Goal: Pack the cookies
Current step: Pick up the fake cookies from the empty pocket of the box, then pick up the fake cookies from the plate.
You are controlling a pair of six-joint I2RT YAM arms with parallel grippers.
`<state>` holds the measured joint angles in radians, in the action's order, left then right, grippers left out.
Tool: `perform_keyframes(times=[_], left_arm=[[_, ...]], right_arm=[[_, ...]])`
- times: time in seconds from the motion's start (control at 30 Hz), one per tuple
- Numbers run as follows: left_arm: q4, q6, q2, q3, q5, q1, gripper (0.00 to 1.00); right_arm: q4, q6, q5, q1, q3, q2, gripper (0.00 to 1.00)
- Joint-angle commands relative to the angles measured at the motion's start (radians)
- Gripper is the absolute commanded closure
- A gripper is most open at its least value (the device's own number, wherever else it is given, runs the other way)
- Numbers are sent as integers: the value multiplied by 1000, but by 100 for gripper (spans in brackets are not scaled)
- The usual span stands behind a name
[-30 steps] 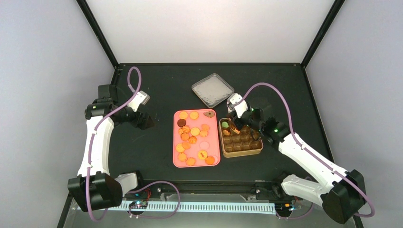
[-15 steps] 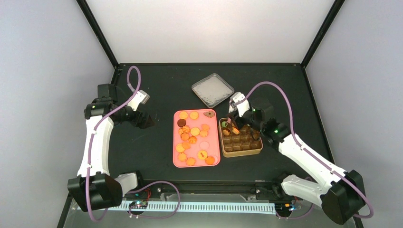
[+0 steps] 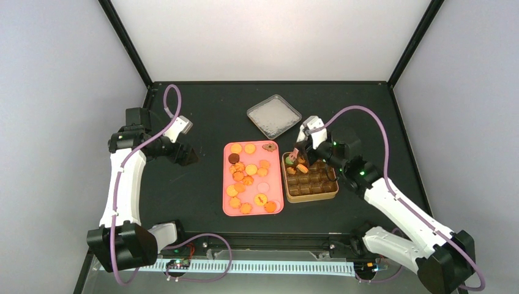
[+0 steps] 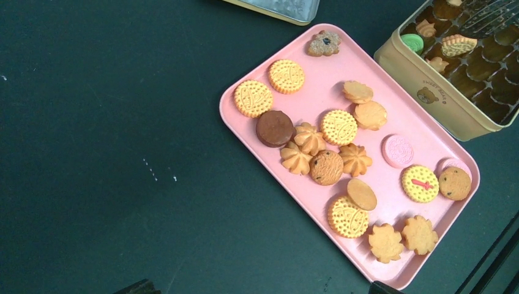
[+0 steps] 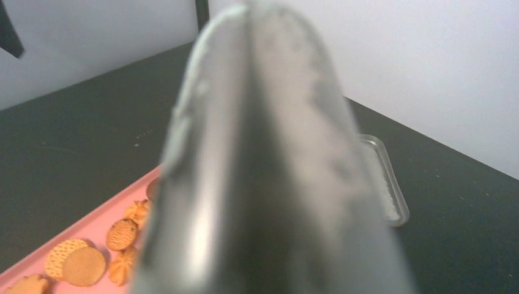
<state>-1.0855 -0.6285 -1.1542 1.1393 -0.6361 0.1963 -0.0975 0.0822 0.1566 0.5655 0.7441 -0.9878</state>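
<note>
Right fingers (image 3: 302, 149) around metal tongs (image 5: 269, 171) over the tin (image 3: 312, 199), arm outstretched; left fingers (image 3: 187, 158) wide apart, empty

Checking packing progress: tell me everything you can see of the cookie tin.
The cookie tin is a rectangular, pale gold, metal-looking box with rounded corners and a bear printed on its side. It stands open-topped on the black table, close beside the right edge of the pink tray; contact cannot be told. A brown insert divides it into compartments, mostly empty; a green cookie and a few orange cookies lie at the far end. The metal tongs in the right gripper hang over that end.
</note>
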Motion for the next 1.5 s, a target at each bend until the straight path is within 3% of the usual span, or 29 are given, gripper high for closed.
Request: perform_keyframes(times=[0.0,0.27,0.43,0.7,1.17,1.47], left_arm=[[-13,-7,-9,33,-8,6,8],[-6,-1,-9,14,30,6,8],[-2,5,-4,11,33,7,8],[-1,3,-5,8,43,7,8],[1,0,-3,-1,39,6,8],[4,2,-4,-3,36,7,8]], right_arm=[[32,-43,103,-2,44,36,69],[62,-105,96,142,68,22,68],[97,-113,17,305,76,-62,69],[210,-155,-49,449,13,-189,68],[247,-161,-204,522,-74,-257,68],[268,-173,-190,549,-108,-280,66]])
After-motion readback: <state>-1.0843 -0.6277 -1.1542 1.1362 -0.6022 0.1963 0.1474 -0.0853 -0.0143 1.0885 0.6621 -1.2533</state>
